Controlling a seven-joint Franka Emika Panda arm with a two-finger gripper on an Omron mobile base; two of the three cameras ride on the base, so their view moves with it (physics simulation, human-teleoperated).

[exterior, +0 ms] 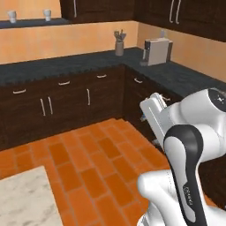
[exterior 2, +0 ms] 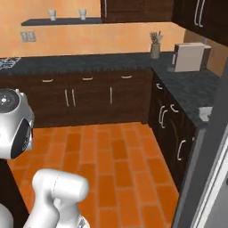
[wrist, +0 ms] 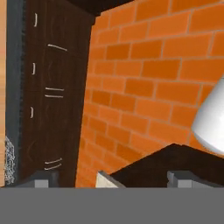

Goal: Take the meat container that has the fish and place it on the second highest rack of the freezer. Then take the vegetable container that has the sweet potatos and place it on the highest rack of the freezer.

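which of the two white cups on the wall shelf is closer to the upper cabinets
The right-hand cup: it stands nearest the dark upper cabinets, while the other cup sits further left along the shelf.

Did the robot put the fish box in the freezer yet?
Not yet, it looks like. The gripper is open with nothing between its fingertips, aimed at the orange brick floor and dark cabinets. No container is in hand. Both jobs seem left: the fish container, then the sweet potato one.
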